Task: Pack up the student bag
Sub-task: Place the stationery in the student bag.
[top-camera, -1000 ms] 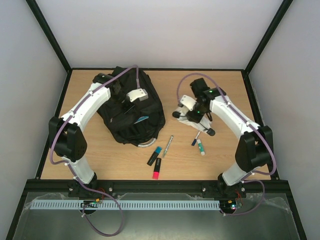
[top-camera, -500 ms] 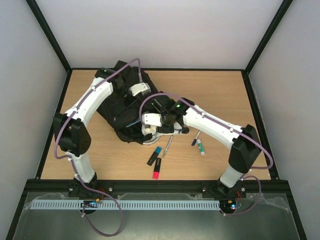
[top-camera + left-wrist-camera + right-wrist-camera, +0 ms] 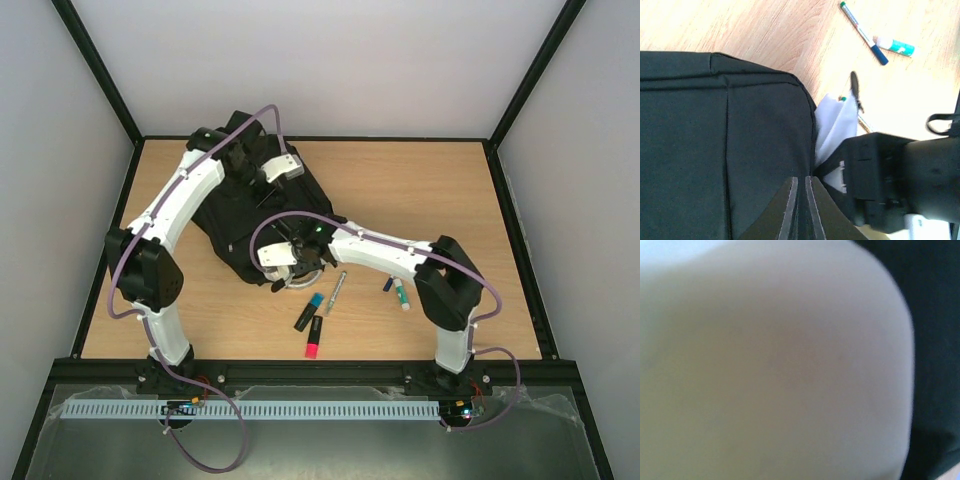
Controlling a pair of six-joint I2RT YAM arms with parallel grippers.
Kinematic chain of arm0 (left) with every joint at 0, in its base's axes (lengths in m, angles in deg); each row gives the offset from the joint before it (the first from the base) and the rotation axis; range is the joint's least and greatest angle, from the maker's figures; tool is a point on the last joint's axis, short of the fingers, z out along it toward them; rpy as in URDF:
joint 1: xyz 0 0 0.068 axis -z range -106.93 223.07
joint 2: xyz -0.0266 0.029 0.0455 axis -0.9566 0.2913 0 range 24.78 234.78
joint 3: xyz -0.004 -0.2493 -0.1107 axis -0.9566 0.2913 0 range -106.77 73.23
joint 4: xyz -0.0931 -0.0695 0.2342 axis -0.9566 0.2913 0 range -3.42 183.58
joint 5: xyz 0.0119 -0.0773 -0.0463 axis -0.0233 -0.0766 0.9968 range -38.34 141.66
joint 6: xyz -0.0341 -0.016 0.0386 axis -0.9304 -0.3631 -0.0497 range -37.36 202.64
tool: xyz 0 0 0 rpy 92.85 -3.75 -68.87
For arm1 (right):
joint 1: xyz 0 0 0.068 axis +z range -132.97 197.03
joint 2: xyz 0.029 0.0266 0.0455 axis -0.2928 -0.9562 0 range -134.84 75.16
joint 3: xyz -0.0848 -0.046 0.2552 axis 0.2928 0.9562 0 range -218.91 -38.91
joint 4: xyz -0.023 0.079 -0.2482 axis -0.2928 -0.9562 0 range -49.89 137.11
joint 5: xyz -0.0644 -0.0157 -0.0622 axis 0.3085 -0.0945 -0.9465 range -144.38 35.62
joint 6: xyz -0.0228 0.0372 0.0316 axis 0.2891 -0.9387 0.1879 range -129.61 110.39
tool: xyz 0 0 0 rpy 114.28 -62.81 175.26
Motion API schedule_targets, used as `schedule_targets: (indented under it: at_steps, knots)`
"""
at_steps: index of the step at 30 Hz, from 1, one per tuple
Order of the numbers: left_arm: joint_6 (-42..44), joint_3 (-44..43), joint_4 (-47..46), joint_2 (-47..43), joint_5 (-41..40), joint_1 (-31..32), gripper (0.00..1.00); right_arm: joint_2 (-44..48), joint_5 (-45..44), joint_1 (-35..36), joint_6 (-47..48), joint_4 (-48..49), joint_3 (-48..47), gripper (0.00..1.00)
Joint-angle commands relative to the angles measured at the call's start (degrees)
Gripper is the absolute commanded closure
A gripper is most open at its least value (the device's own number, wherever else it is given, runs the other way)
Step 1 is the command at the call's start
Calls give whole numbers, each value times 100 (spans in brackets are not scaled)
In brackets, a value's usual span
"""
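Left gripper (image 3: pixel 800 182) was pinched near-shut, apparently on student bag (image 3: pixel 240 230) fabric. Right gripper (image 3: pixel 285 272) was set against the bag's near edge; its opening couldn't be told.

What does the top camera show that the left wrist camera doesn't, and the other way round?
Only the top view: the left arm and right arm whole, a pink highlighter and a black highlighter with a blue cap. Only the left wrist view: the left gripper closed to a sliver against the black fabric backpack, and its seams. Both: the backpack, a blue-capped pen and a teal-labelled white tube.
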Motion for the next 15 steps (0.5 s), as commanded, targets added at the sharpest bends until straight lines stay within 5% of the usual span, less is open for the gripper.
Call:
schedule_targets:
  at_steps: [1,5,11,15]
  knots:
    - [138,-497,423,11,119,14,93,-295,-267,32,443,776,-281,74]
    - [-32,-753,874,239,-185,-17,87,-327,-402,32,417,848,-264,75]
    - [220,438,178,-1032,-2,-676,44,73,-483,27,187,1089,237,75]
    - [783,1666,-53,-1953,-37,-1085,26,134,-531,27,-85,1097,361,75]
